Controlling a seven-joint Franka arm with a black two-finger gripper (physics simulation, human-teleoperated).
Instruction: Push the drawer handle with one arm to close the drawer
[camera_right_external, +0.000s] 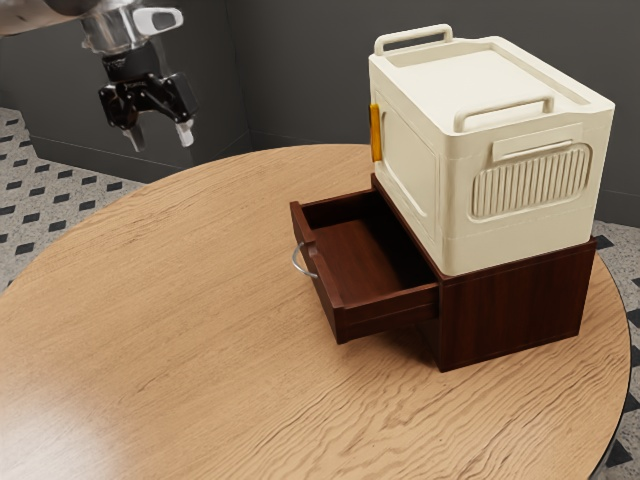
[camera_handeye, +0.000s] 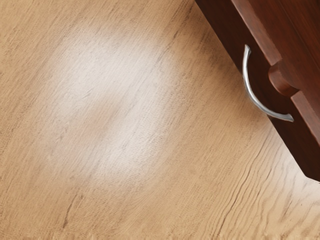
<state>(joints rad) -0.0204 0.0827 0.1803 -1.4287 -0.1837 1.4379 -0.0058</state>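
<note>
The worst outcome would be the whole dark cabinet (camera_right_external: 510, 315) skidding over the table (camera_right_external: 150, 300), cream box (camera_right_external: 535, 130) and all, if the push came in hard or the runners bound. Next, the drawer (camera_right_external: 390, 311), which juts well out of the cabinet above the tabletop, could rack and jam if pressed off-centre or at a slant. Smaller still, the gripper (camera_right_external: 162, 137), high and well apart from it with its two fingers spread and nothing between them, could slip off the rounded handle (camera_handeye: 252, 95), or straddle it and meet the front panel instead, for want of a flat contact. As for stuff and form, the table is pale wood with a long wavy grain and a curved edge; the box is smooth and plastic-looking, its corners softened, one side ribbed; cabinet and drawer are reddish-brown, square-edged wood. Smaller details are the drawer's scooped front notch (camera_handeye: 282, 80), the box's upright orange strip (camera_right_external: 376, 132) and the handle, a thin, silvery metal bow.
</note>
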